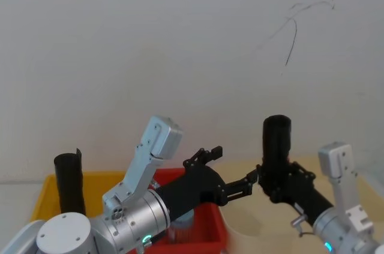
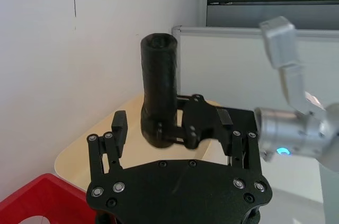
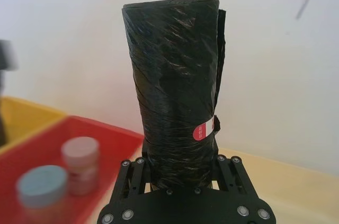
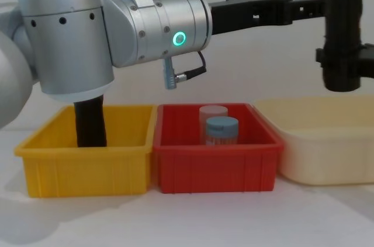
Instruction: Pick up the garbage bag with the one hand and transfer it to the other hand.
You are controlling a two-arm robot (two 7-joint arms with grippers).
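The left arm (image 4: 146, 22) is built of fat brushed-silver cylinders dotted with small dark screws. A green ring light (image 4: 179, 38) glows on it and a thin black cable (image 4: 196, 70) curls beneath. Angular pale-grey brackets (image 1: 155, 143) top both wrists. The left gripper (image 2: 170, 128) and right gripper (image 3: 180, 173) are matte black and flat-plated, studded with silver screw heads.

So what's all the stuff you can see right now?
Plastic bins: three, yellow bin, red bin, cream bin, side by side.
Black roll of crinkled plastic garbage bag: one, black, upright in the right gripper.
Second black plastic roll: one, black, standing in the yellow bin.
Round lidded jars: two, one blue-lidded, one pale, in the red bin.
Left gripper: one, black, open, beside the held roll.
Right gripper: one, black, shut on the roll.
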